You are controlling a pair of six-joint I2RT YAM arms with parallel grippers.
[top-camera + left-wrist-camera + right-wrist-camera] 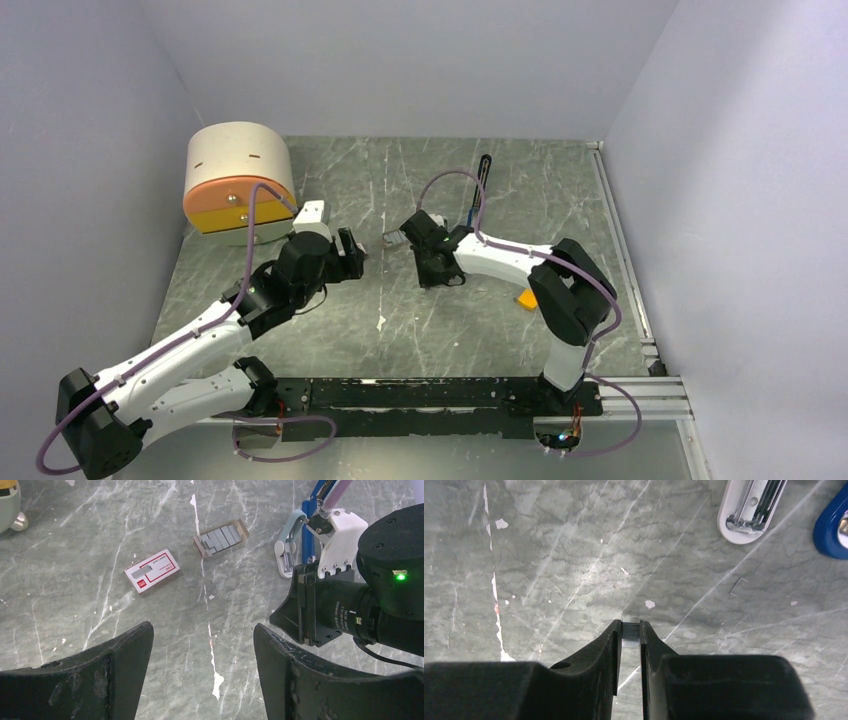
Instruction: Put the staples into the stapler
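My right gripper (630, 630) is shut on a short ribbed grey strip of staples (630, 634), held just above the marble table. More staples (221, 536) lie in an open cardboard tray, with the red-and-white box sleeve (152, 570) to its left. A long blue and black tool lies beyond the right arm; its blue end (834, 525) shows at the upper right of the right wrist view. My left gripper (202, 650) hovers open over bare table, nothing between its fingers.
The short pale-blue stapler (749, 507) with a metal channel lies open beside the blue and black tool. One loose staple (738, 585) is on the table. A round cream and orange container (238, 180) stands at the back left. An orange block (525, 298) sits under the right arm.
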